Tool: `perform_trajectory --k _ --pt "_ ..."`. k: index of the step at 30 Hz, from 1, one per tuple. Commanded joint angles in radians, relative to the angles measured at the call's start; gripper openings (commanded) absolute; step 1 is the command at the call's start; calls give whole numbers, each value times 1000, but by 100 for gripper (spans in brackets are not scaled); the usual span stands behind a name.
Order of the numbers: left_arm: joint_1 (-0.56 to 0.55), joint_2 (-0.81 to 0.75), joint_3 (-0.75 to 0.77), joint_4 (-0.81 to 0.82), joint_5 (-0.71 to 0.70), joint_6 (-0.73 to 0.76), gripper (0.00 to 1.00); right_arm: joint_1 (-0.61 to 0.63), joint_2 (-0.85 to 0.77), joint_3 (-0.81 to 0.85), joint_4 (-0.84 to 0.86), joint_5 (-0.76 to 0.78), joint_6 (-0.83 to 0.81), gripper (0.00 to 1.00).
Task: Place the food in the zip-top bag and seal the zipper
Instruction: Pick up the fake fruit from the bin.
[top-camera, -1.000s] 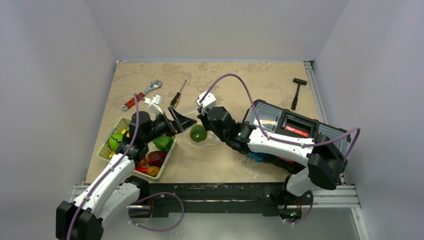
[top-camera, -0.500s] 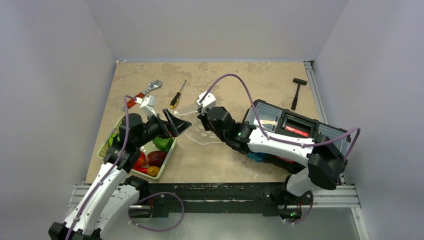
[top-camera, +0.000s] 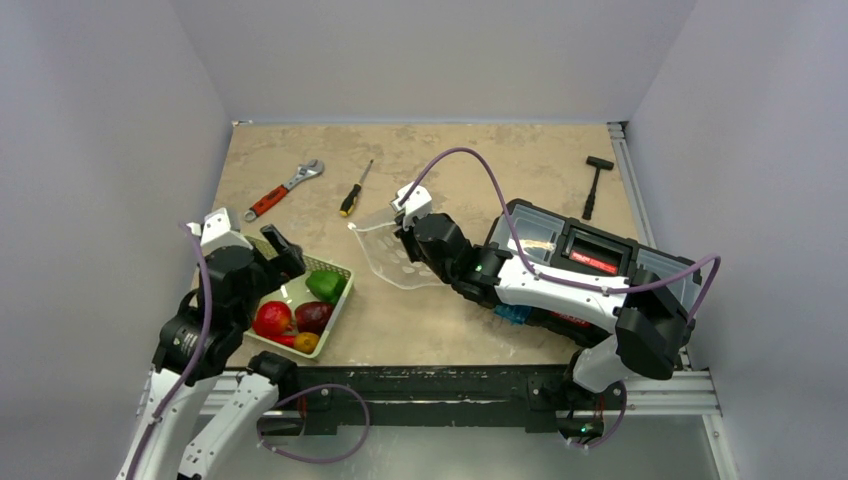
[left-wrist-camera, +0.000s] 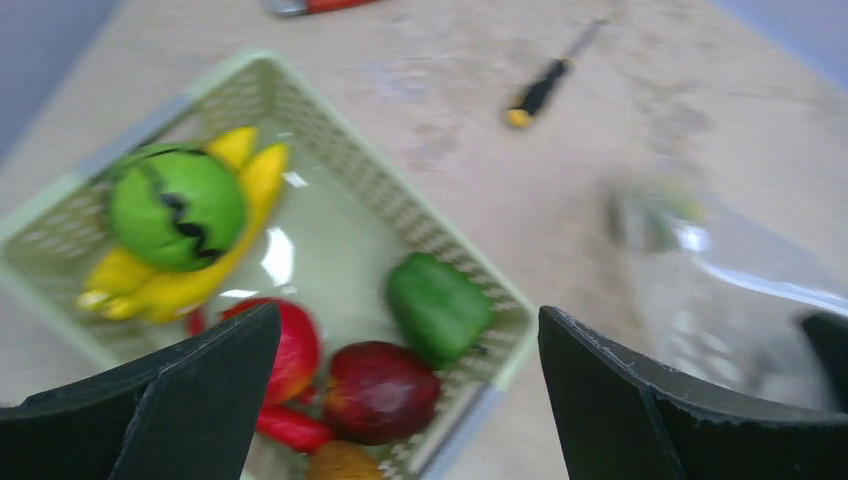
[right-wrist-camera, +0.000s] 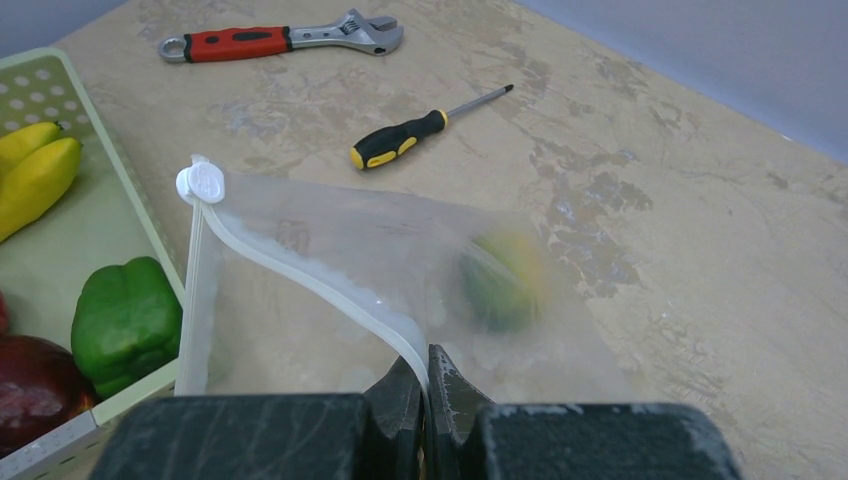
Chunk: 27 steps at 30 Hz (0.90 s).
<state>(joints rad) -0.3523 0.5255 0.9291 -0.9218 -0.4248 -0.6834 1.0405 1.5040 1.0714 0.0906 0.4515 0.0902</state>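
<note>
The zip-top bag (top-camera: 390, 262), pinched at its zipper (right-wrist-camera: 310, 285) by the right gripper (right-wrist-camera: 428, 365), opens leftward toward the mesh basket (left-wrist-camera: 400, 215). The left gripper (left-wrist-camera: 410, 312), jaws wide and empty, hovers directly over the food (left-wrist-camera: 380, 392) there, the nearer arm

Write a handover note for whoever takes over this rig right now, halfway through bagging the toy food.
Left gripper: open, empty, above the basket.
Right gripper: shut on the mouth edge of the zip-top bag, holding the mouth up and open.
Done: one blurred green-yellow piece lies inside the bag.
Left: the green pepper, maroon fruit, red fruit, chilli, orange piece, round green piece and yellow bananas are in the basket. Bag them, then press the zipper shut.
</note>
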Motion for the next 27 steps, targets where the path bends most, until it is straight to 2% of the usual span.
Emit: perform_trajectory --k 1,4,7,13,16,22,27 --pt "6 98 21 -218 -399 -37 100 0 -47 8 38 -8 15 0" --pt "86 173 2 -203 -412 -65 100 0 -48 7 37 -8 14 0" --pt "248 221 -33 -105 -280 -49 100 0 -52 7 29 -5 12 0" --pt "438 341 -66 31 -140 -126 100 0 -63 -1 32 1 10 0" --pt "498 374 -85 73 -144 -160 100 0 -65 -2 29 10 5 0" --pt "565 356 -213 276 -131 -151 100 0 -61 -2 35 7 5 0" --pt "621 489 -165 173 -116 -269 100 0 -53 2 32 3 9 0"
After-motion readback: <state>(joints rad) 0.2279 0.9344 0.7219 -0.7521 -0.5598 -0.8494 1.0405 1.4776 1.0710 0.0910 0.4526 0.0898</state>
